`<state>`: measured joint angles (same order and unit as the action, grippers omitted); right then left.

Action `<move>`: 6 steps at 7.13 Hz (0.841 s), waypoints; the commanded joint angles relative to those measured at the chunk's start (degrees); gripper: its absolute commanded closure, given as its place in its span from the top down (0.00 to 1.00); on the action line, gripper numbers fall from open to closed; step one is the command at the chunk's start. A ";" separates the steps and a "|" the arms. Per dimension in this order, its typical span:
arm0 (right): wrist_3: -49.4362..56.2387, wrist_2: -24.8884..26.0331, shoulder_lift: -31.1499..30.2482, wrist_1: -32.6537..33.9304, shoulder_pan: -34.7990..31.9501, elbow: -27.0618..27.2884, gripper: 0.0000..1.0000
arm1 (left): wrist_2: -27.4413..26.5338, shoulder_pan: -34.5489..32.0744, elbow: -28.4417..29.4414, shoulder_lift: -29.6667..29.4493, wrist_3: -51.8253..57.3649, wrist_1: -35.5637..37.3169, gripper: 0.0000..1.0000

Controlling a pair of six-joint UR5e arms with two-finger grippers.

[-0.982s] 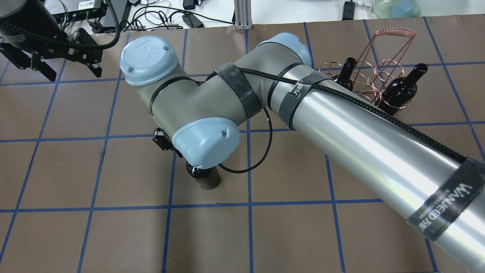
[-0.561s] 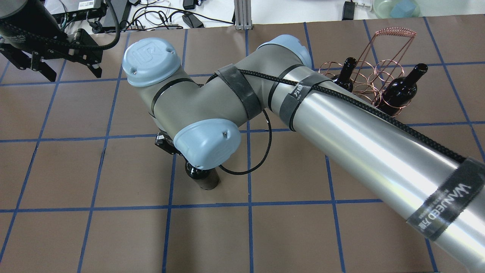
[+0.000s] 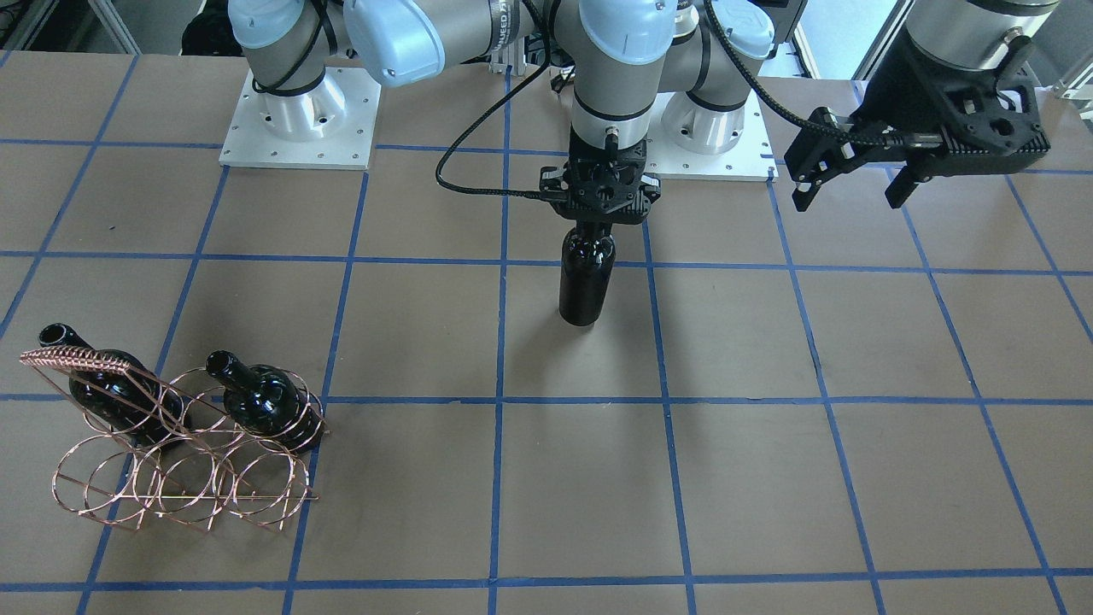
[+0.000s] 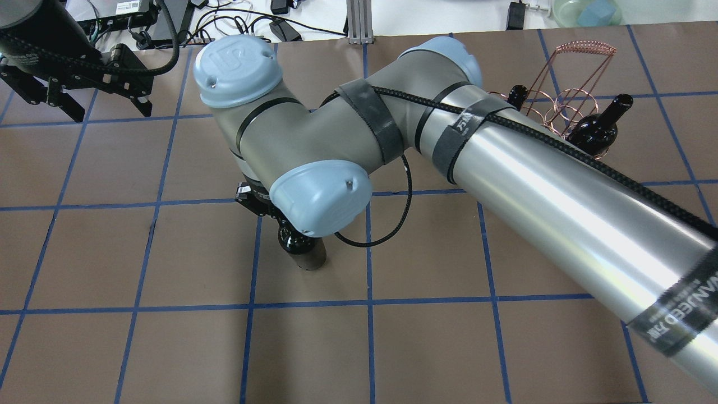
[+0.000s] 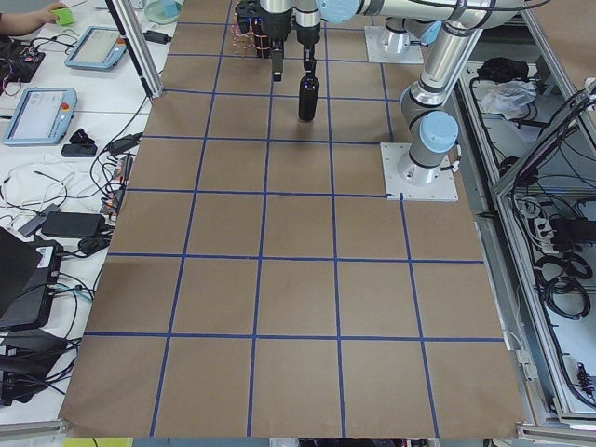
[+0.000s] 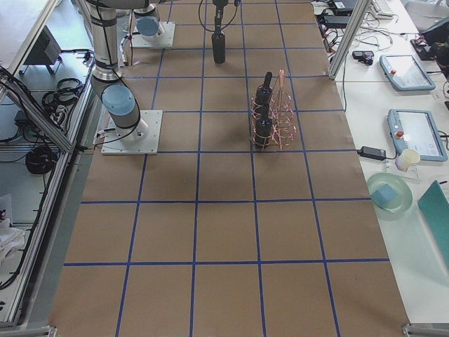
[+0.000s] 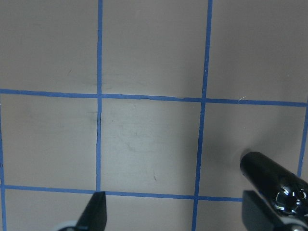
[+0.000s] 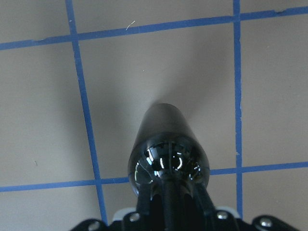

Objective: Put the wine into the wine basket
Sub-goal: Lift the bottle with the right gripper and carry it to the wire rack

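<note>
The wine, a dark glossy bottle (image 3: 586,286), stands upright near the table's middle. My right gripper (image 3: 600,224) is shut on its neck from above. The bottle also shows in the overhead view (image 4: 301,251) and the right wrist view (image 8: 168,144). I cannot tell whether its base touches the table. The copper wire wine basket (image 3: 171,478) stands far to my right (image 4: 567,92). It holds two look-alike bottles (image 3: 109,395) (image 3: 266,401). My left gripper (image 3: 847,196) hangs open and empty over the table's left side (image 4: 106,106).
The brown table has a blue tape grid (image 4: 367,303). Cables and boxes lie past the far edge (image 4: 235,25). The right arm's long link (image 4: 561,213) hides part of the basket in the overhead view. The arm bases (image 3: 295,120) stand at the robot's edge.
The right wrist with the bottle has shifted slightly toward the far side and right. The left arm has not moved.
</note>
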<state>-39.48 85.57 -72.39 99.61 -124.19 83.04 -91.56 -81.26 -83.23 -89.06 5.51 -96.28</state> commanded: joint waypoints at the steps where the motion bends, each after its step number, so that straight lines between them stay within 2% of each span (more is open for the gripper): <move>1: 10.15 0.64 -4.66 -6.49 7.87 0.02 0.18 | -0.03 -0.13 0.00 0.03 0.03 -0.05 1.00; 4: 30.97 3.01 -10.82 -16.87 25.17 0.28 0.18 | -0.03 -0.04 -0.09 0.03 0.03 -0.05 1.00; 5: 40.35 4.94 -12.41 -18.64 30.62 0.46 0.18 | 0.06 -0.04 -0.09 0.03 0.03 -0.05 1.00; 6: 44.71 8.44 -12.77 -18.49 35.29 0.29 0.17 | 0.06 -0.13 -0.09 0.03 0.03 -0.05 1.00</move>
<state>-1.99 90.64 -84.12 82.07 -94.96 83.37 -91.53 -81.31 -83.32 -89.03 5.54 -96.33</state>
